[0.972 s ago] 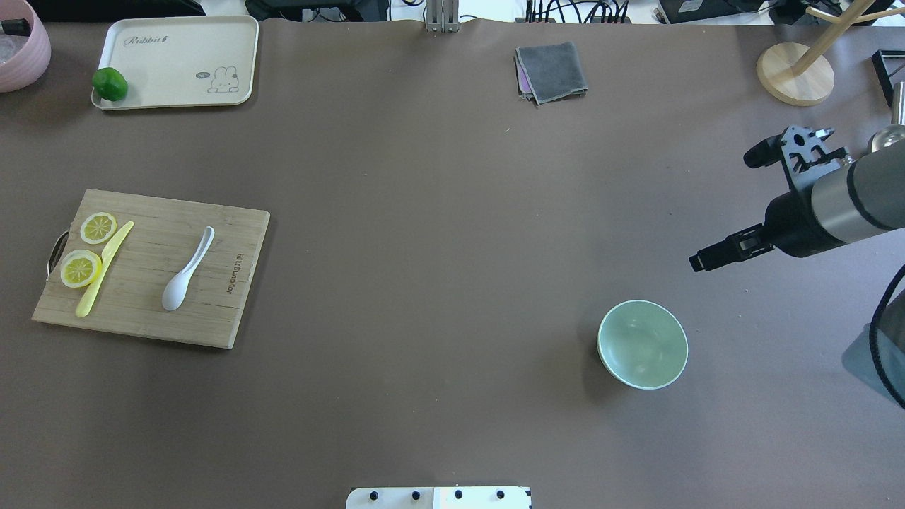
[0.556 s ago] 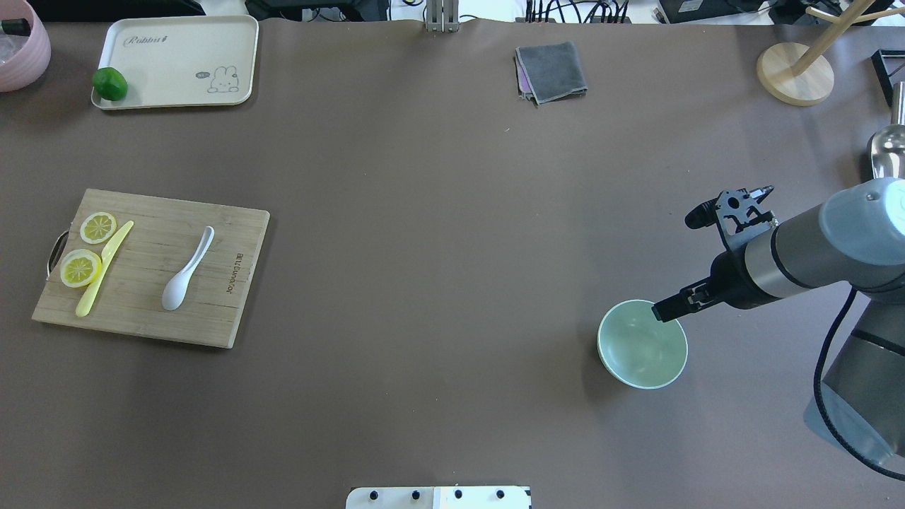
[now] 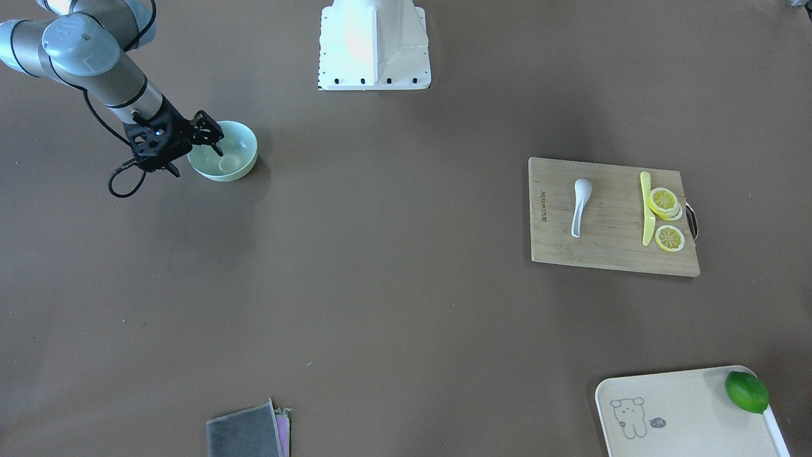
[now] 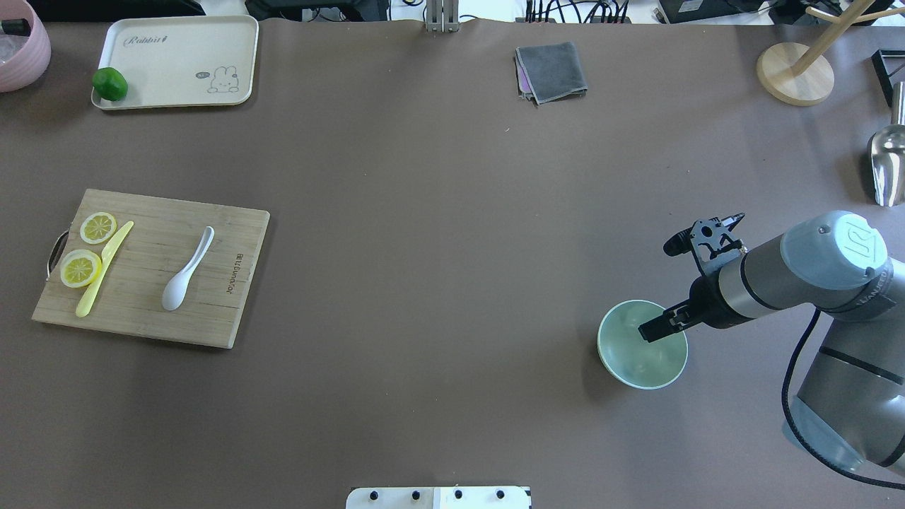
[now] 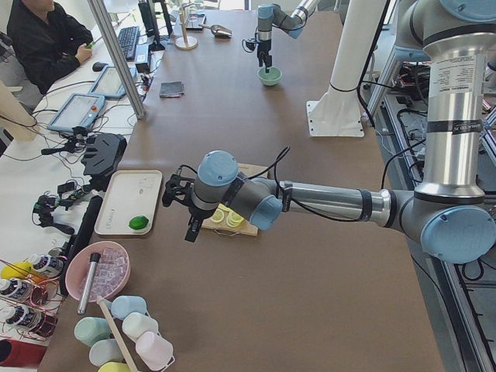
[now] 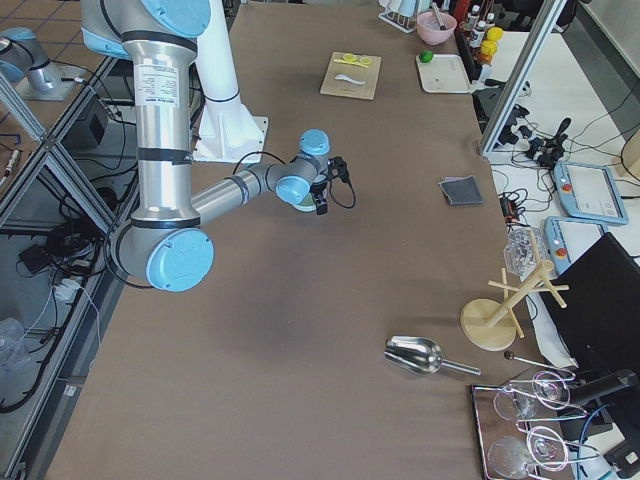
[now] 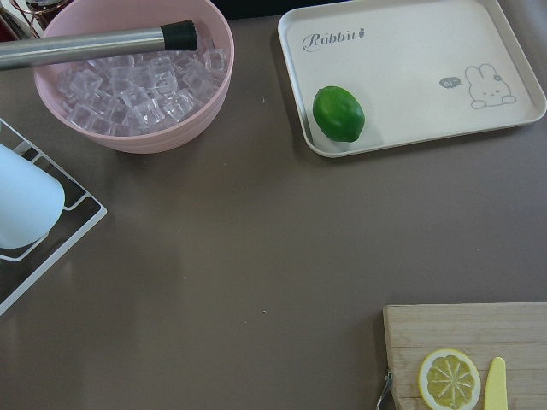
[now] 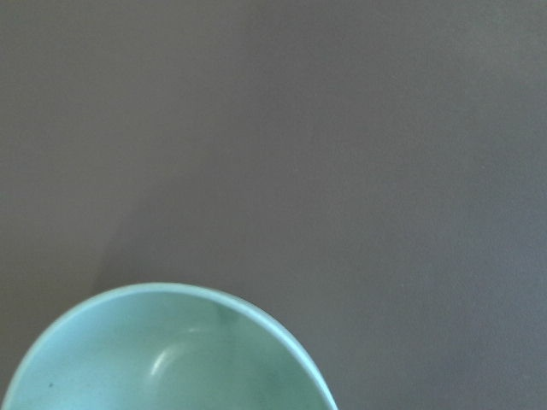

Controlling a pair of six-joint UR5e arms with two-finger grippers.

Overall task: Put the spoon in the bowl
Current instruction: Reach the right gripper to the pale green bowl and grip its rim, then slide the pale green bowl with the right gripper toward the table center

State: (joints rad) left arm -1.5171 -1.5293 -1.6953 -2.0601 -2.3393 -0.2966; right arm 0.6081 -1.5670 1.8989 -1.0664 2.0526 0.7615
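The white spoon (image 4: 185,272) lies on the wooden cutting board (image 4: 219,283) at the left, scoop toward the robot; it also shows in the front view (image 3: 579,203). The mint-green bowl (image 4: 636,362) stands empty on the table at the right, also seen in the front view (image 3: 235,162) and the right wrist view (image 8: 171,359). My right gripper (image 4: 649,330) hangs over the bowl's far-right rim, and its fingers look open and empty (image 3: 217,143). My left gripper (image 5: 191,231) shows only in the exterior left view, off the board's left end. I cannot tell whether it is open.
A yellow knife (image 4: 104,267) and lemon slices (image 4: 80,268) share the board. A cream tray (image 4: 177,60) with a lime (image 4: 109,83) and a pink ice bowl (image 7: 128,77) sit at back left. A grey cloth (image 4: 551,71), a wooden stand (image 4: 795,74) and a metal scoop (image 4: 887,166) lie at back right.
My right arm has swung in from the right and come down toward the robot. Its gripper has gone from beside the bowl to over its rim. Spoon and bowl have not moved.
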